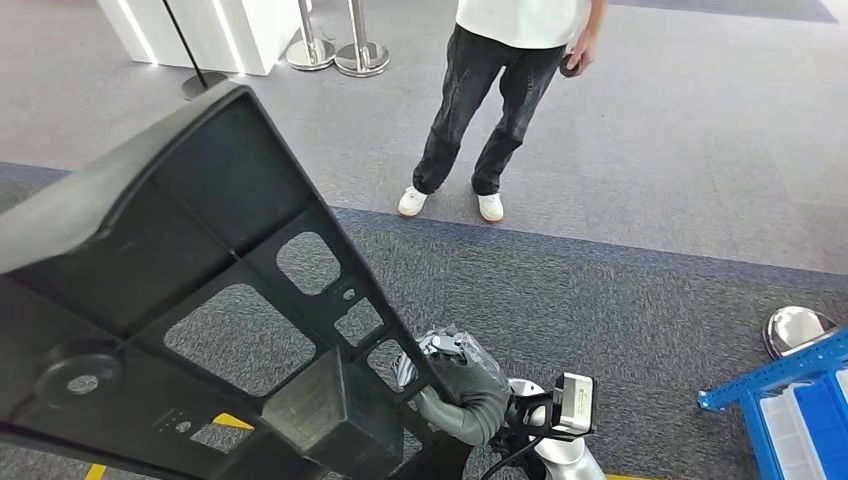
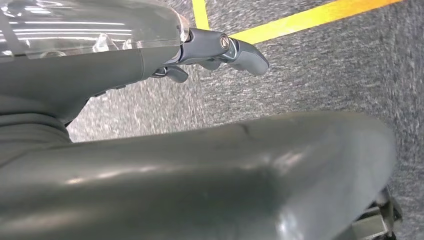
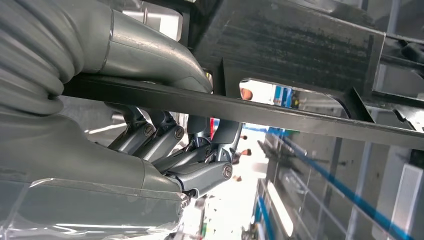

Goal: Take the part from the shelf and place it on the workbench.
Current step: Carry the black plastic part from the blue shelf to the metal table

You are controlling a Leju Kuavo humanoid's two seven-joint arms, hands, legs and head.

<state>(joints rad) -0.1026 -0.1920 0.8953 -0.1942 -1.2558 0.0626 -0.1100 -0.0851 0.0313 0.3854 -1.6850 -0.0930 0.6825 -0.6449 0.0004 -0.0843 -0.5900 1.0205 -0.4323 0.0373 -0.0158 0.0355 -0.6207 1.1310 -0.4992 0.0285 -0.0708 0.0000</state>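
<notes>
We saw the part (image 1: 190, 300), a large black moulded panel with ribs and cut-out windows, filling the left half of the head view, lifted clear of the grey carpet (image 1: 620, 300) and tilted so its ribbed underside faced the camera. The right robot hand (image 1: 462, 385) sat at the lower centre of that frame, clamped on the panel's lower right edge. In the right wrist view the right robot hand (image 3: 165, 150) had its thumb over one side of a thin black rib and its dark fingers (image 3: 200, 175) curled under the other, so it was holding the part by that rib. In the left wrist view the left robot hand (image 2: 220, 50) appeared at the upper left with its fingers stretched out over the carpet and a yellow floor line (image 2: 300, 20), just above a smooth dark surface that was the hand's own thumb; whether it pressed or gripped anything we could not tell.

We judged the part stiff and fairly light for its size, but long and awkward, likely to swing or twist about a single edge grip. The smooth outer face looked slippery; the ribs and window edges offered the surer hold, ideally one on each side.

A person (image 1: 500, 90) stood at the top centre, and a blue shelf (image 1: 790, 400) showed at the lower right.
</notes>
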